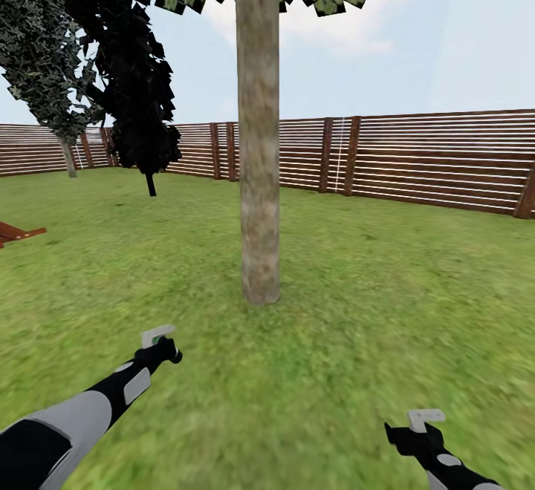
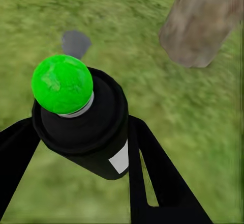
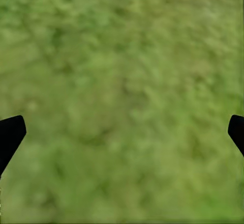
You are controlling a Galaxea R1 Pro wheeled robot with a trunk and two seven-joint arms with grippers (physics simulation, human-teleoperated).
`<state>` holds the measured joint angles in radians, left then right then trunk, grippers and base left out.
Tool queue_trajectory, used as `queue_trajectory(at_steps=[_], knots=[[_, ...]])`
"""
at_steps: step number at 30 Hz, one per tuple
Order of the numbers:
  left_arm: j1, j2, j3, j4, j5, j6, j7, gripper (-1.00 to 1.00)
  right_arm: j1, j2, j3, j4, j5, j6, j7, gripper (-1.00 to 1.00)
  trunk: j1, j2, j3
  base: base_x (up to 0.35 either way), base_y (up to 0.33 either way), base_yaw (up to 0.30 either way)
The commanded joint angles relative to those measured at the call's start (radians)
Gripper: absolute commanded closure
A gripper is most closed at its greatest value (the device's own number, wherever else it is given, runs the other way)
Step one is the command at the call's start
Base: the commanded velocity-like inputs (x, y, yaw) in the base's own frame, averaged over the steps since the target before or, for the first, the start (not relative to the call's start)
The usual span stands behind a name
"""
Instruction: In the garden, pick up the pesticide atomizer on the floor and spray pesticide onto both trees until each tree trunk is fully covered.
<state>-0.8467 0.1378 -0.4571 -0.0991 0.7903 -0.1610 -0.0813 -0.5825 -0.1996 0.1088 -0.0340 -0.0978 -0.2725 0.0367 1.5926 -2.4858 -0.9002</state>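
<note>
Pesticide atomizer [image 2: 81,122]: one. A dark canister, its tip rendering green here, clamped between the two black fingers of the left gripper [image 1: 160,345]. Tip aimed away from the foot of the tree trunk [image 1: 258,134].

Tree trunk: one thick, mottled grey-brown column, standing upright on the floor [image 1: 371,312] mid-lawn, directly ahead of the robot and near the left gripper. The left wrist view shows its base [image 2: 203,20] just beyond the atomizer. No coating is discernible on the bark. A second thick trunk is not among these entries.

Right gripper [image 1: 425,425]: one. Holds nothing; in the right wrist view the fingers [image 3: 10,135] sit wide apart over bare grass. Hangs low to the robot's right, likely kept clear of the spraying.

Dark narrow trees [image 1: 122,67]: two, toward the far left corner of the lawn.

Fence [image 1: 431,163]: one run of brown horizontal slats along the lawn's far edge.

Reddish-brown object [image 1: 15,234]: one, at the left edge; identity unclear.
</note>
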Motion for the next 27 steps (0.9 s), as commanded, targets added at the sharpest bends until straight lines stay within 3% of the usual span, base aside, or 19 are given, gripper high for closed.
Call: queue_trajectory(at_steps=[1,3,5,6,7,10,14,19,27], knots=[[-0.001,-0.002,-0.006,0.001,0.010,-0.003,-0.005,1.00,-0.001,-0.001,0.008,0.001,-0.019,-0.004,0.003,-1.00,0.000,0.000,-0.001,0.103,0.000,0.000],[0.000,-0.004,-0.006,0.002,0.010,-0.002,-0.005,1.00,-0.001,-0.001,0.008,0.000,-0.060,-0.004,0.001,-1.00,0.000,0.000,-0.001,0.179,0.000,0.000],[0.000,-0.005,-0.006,0.006,0.009,0.014,-0.005,1.00,-0.001,-0.001,0.008,0.000,-0.156,-0.004,0.000,-1.00,0.000,0.000,-0.001,0.279,0.000,-0.047],[0.000,-0.006,-0.007,0.010,0.007,0.050,-0.005,1.00,-0.001,-0.002,0.008,0.000,-0.221,-0.003,0.002,-1.00,0.000,0.000,-0.001,0.309,0.000,-0.187],[0.000,-0.005,-0.007,0.011,0.006,0.077,-0.005,1.00,0.000,-0.002,0.008,0.000,-0.259,-0.003,0.003,-1.00,0.000,0.000,-0.001,0.317,0.000,-0.226],[0.000,-0.006,-0.008,0.013,0.004,0.130,-0.005,1.00,-0.001,-0.002,0.008,0.000,-0.320,-0.002,0.005,-1.00,0.000,0.000,-0.001,0.324,0.000,-0.266],[0.000,-0.006,-0.028,0.013,0.000,0.155,-0.005,1.00,-0.001,-0.002,0.009,0.000,-0.340,-0.002,0.005,-1.00,0.000,0.000,-0.001,0.329,0.000,-0.292],[0.000,-0.007,-0.080,0.011,0.000,0.226,-0.005,1.00,-0.001,-0.001,0.009,0.000,-0.342,-0.002,0.004,-1.00,0.000,0.000,-0.001,0.330,0.000,-0.287],[0.000,-0.007,-0.090,0.010,0.001,0.252,-0.003,1.00,-0.001,-0.001,0.009,0.000,-0.342,-0.002,0.000,-1.00,0.000,0.000,-0.001,0.330,0.000,-0.126]])
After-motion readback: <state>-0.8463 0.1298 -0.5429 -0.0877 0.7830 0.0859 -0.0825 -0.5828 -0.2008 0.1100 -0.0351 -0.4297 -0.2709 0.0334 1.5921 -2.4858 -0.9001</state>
